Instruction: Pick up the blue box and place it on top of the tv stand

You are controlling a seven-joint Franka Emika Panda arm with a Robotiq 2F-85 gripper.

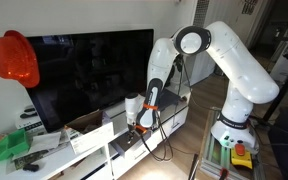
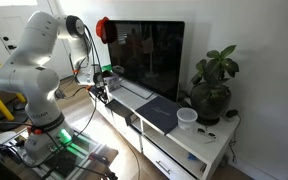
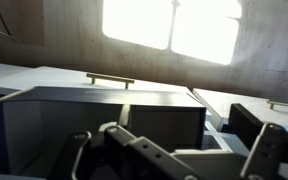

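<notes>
Living room with a black TV (image 1: 89, 75) on a long white tv stand (image 2: 179, 158).
The end effector (image 3: 174, 160) hangs low at the stand's front, fingers spread wide and released, grasping nothing. The blue box (image 3: 104, 118) sits just beneath it, open side up, grey inside showing, not on the stand's top. White drawer fronts lie just beyond the box.

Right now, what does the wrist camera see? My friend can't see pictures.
The robot's black gripper, wide open, hangs close over a square, dark slate-blue box with a pale grey inside. Behind it are the handled drawer fronts of the white tv stand and a sunlit wooden floor.
</notes>
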